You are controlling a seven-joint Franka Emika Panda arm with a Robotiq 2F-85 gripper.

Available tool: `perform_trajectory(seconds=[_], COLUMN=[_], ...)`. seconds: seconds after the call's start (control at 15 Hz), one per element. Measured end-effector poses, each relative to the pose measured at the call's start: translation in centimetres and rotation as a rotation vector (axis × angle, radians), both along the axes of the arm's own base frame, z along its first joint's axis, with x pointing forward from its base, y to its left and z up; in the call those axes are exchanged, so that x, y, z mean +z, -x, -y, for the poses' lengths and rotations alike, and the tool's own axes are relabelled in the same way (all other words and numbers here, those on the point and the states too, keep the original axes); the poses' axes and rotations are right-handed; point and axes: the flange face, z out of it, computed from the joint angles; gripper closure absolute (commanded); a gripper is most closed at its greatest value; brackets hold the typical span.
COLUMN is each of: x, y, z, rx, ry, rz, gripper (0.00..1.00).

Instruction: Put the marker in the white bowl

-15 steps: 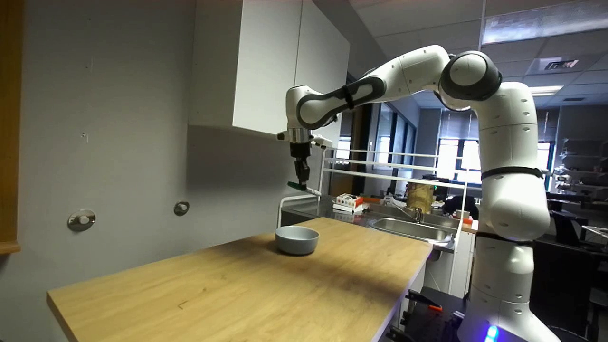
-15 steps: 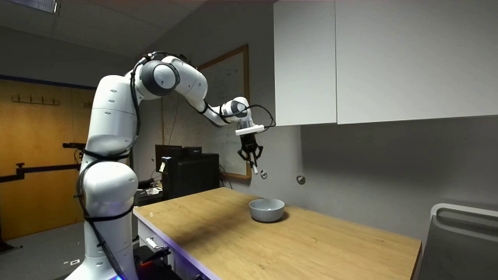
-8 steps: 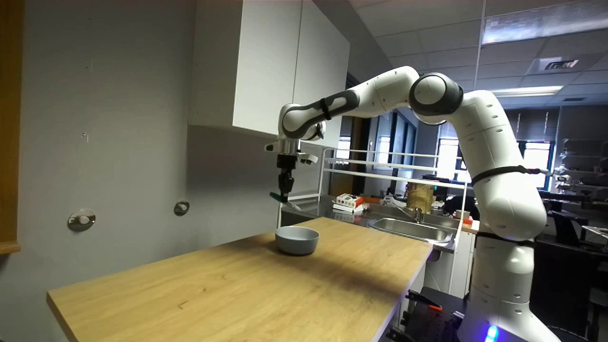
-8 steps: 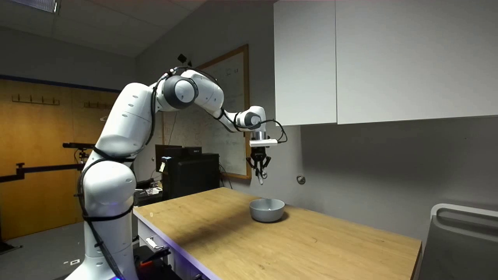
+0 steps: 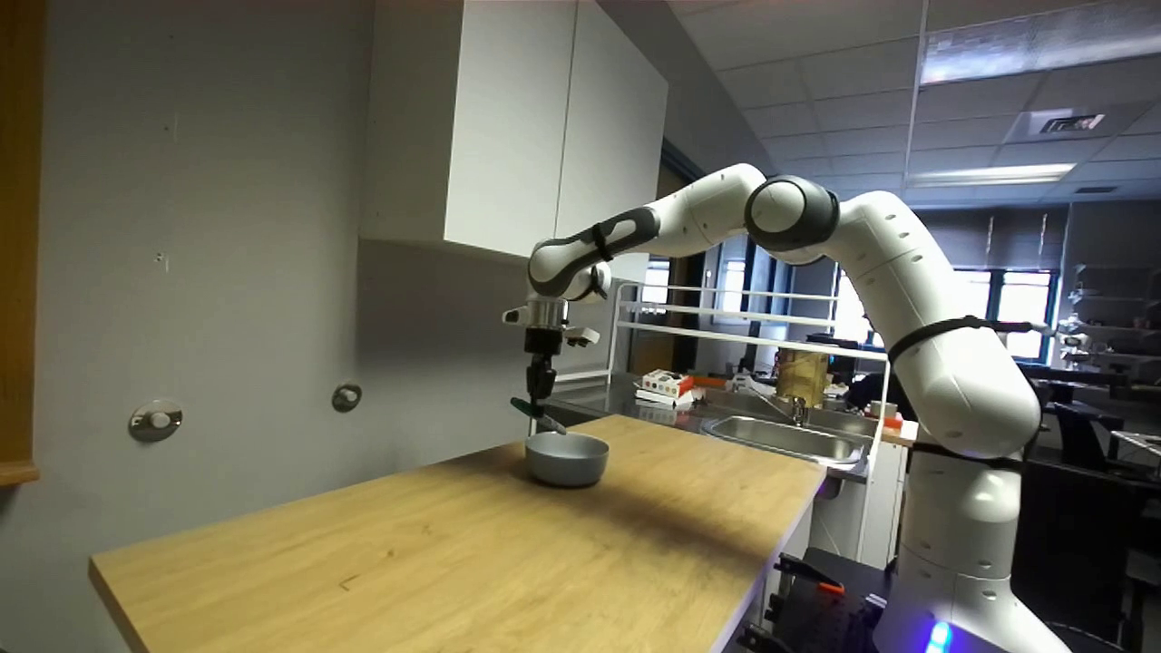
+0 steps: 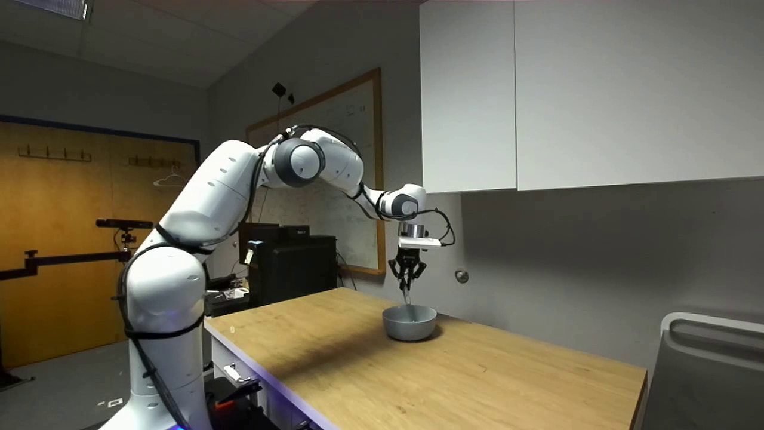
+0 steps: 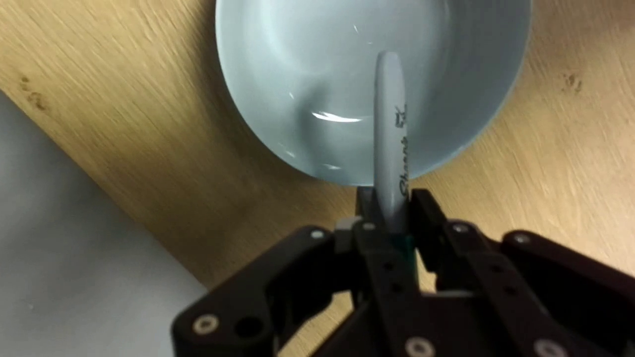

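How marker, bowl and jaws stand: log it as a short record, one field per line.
marker: pale barrel with dark lettering, green end, tilted
jaws: closed on the marker
bowl: pale grey, upright on the wooden table
position: marker's pale end lower, over the bowl's opening; contact unclear
background: sink, white wall cupboard
status: marker not yet released

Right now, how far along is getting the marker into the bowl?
Done: the Sharpie marker is off the wooden tabletop. Under way: the gripper holds it slanted, its grey end over the pale grey bowl. Left: release, perhaps after lowering; the jaws clamp it.
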Motion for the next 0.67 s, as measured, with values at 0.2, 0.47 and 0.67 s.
perform_trajectory(seconds=[0.2, 0.47, 0.67], x=[-1.2, -1.0, -0.6], y=[-0.2, 0.0, 0.1], z=[0.5, 0.0, -0.9], rx=[-0.005, 0.014, 0.033], ry=[-0.002, 0.026, 0.052], rz=[-0.020, -0.057, -0.057], gripper=[0.47, 0.18, 0.20])
